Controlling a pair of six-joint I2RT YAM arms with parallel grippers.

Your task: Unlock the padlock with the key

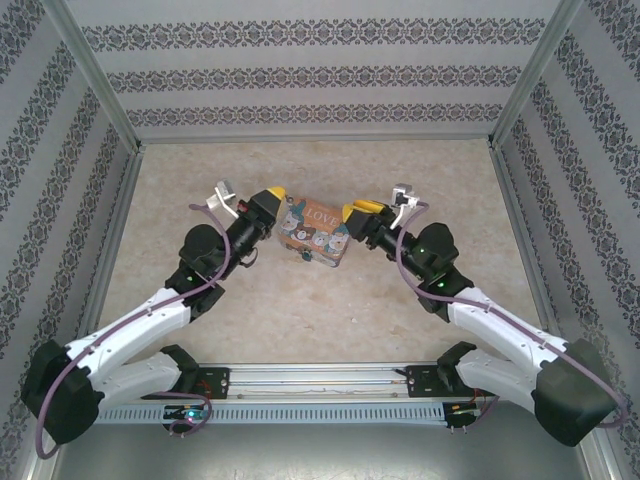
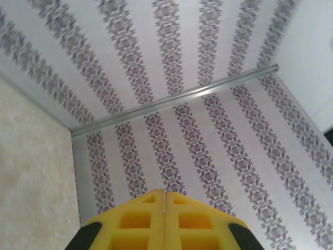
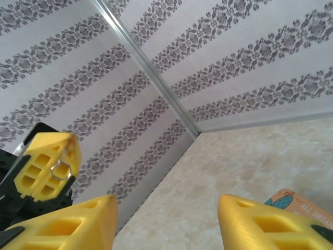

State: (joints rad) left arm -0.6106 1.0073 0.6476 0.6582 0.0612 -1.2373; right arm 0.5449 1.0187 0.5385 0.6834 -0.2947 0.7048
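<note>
left hand (image 1: 277, 193) pinching key (image 2: 164, 202), right hand (image 3: 167, 203) spread, padlock (image 1: 305, 257) beside tin (image 1: 318, 230)

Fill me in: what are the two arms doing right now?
Left gripper is shut on what looks like the thin metal key, its small silver ring poking out. Right gripper is open, holding nothing, beside the colourful printed LOVE tin. A tiny dark thing at the tin's near edge, probably the blue-teal padlock, lies unheld. Key not yet in the lock.
</note>
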